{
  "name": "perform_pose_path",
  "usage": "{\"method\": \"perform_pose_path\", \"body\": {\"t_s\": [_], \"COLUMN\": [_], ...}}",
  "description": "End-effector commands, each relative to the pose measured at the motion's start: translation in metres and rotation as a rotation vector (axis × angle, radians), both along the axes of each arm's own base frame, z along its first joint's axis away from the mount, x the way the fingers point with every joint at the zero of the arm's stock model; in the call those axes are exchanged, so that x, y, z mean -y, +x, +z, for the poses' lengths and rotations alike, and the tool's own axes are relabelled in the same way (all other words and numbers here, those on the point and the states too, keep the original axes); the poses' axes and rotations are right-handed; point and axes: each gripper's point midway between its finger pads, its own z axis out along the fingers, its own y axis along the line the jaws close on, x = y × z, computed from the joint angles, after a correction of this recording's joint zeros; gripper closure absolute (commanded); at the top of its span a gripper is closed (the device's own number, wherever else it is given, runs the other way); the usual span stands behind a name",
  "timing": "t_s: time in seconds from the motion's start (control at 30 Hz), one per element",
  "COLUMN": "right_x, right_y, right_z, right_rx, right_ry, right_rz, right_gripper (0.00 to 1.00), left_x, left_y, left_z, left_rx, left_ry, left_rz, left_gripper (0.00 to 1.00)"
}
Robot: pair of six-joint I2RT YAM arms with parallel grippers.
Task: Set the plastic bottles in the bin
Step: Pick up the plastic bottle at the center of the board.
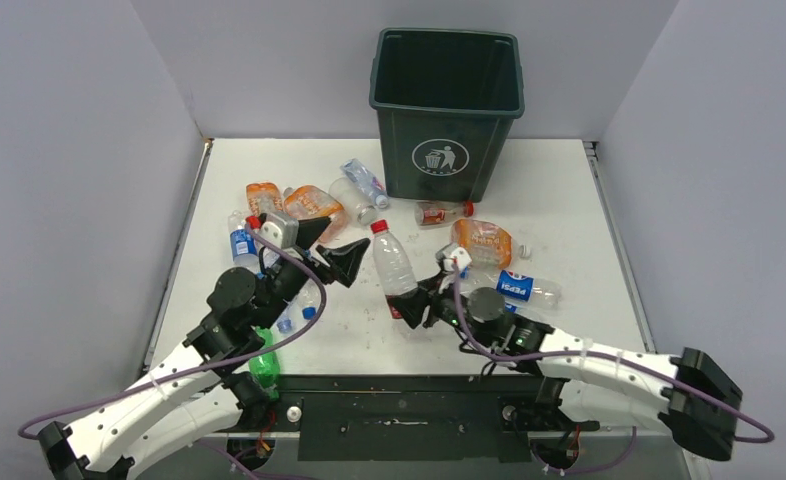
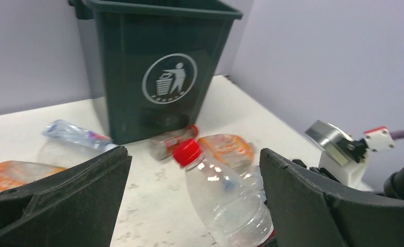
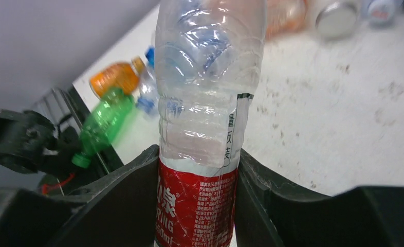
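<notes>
A clear plastic bottle (image 1: 392, 265) with a red cap and red label stands tilted over the table's middle. My right gripper (image 1: 410, 306) is shut on its red-labelled lower part (image 3: 197, 200), both fingers pressing the sides. My left gripper (image 1: 345, 263) hangs open just left of the bottle's top; in the left wrist view the red cap (image 2: 187, 152) sits between the wide-apart fingers without touching them. The dark green bin (image 1: 447, 110) stands at the back of the table. Several other bottles lie scattered before it.
Orange bottles (image 1: 309, 203) and a clear one (image 1: 364, 182) lie left of the bin. An orange bottle (image 1: 482, 240) and a Pepsi bottle (image 1: 517, 286) lie right of my right gripper. A green bottle (image 1: 264, 365) rests near the left arm's base. Grey walls close in three sides.
</notes>
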Motion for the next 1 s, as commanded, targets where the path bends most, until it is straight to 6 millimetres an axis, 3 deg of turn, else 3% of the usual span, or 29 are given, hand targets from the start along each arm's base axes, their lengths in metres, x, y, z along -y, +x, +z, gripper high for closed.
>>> {"method": "perform_pose_path", "body": {"t_s": [0.0, 0.13, 0.3, 0.57, 0.9, 0.97], "right_x": [0.024, 0.036, 0.051, 0.046, 0.038, 0.037], "right_y": [0.003, -0.006, -0.015, -0.029, -0.034, -0.034], "right_z": [0.073, 0.093, 0.112, 0.130, 0.125, 0.125], "right_rx": [0.250, 0.298, 0.348, 0.387, 0.376, 0.374], "right_ry": [0.223, 0.326, 0.452, 0.548, 0.556, 0.563], "right_rz": [-0.070, -0.070, -0.081, -0.015, 0.021, 0.024], "right_gripper": [0.58, 0.59, 0.60, 0.61, 0.61, 0.61], "left_x": [0.035, 0.062, 0.080, 0.115, 0.127, 0.130], "left_y": [-0.019, -0.035, -0.041, -0.050, -0.068, -0.071], "left_z": [0.042, 0.042, 0.034, 0.014, 0.021, 0.022], "left_rx": [-0.143, -0.177, -0.236, -0.368, -0.349, -0.336], "left_ry": [-0.219, -0.311, -0.343, -0.292, -0.339, -0.334], "left_rz": [-0.214, -0.399, -0.515, -0.700, -0.845, -0.855], "left_gripper": [0.04, 0.04, 0.04, 0.04, 0.01, 0.08]}}
